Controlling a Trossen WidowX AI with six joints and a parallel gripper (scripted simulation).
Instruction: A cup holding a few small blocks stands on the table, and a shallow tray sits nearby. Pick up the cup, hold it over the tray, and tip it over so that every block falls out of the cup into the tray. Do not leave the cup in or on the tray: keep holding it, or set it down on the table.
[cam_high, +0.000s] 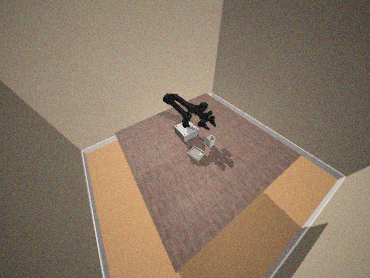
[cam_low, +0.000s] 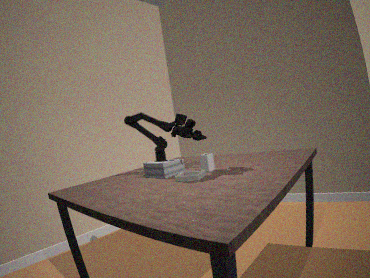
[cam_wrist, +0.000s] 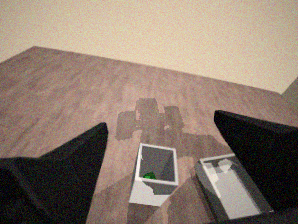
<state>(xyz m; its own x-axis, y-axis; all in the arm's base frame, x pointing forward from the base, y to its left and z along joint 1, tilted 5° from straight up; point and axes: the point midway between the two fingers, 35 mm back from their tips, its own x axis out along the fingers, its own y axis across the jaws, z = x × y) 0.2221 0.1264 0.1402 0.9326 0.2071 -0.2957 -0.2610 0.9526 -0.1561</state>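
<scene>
Above the desk (cam_high: 165, 190) (cam_low: 175, 205) (cam_wrist: 75, 90), the jaws (cam_high: 210, 124) (cam_low: 201, 137) are standing wide apart, gripping nothing. Their two dark fingers are flanking the wrist view, with the cup (cam_high: 211, 141) (cam_low: 207, 162) (cam_wrist: 158, 189) showing between them, lower down. The cup, pale and square-mouthed, is standing upright on the desk, apart from the jaws. Inside it, something green (cam_wrist: 149, 176) is showing near the bottom of the opening; the number of blocks cannot be told. Just beside the cup, the shallow tray (cam_high: 195, 154) (cam_low: 190, 176) (cam_wrist: 206, 186) is lying on the desk, partly hidden by one finger in the wrist view. Farther back, the black arm (cam_high: 177, 104) (cam_low: 146, 131) is rising from a pale base block (cam_high: 186, 134) (cam_low: 154, 170) and bending over toward the cup. Shadows of the arm and jaws are falling across the desk.
</scene>
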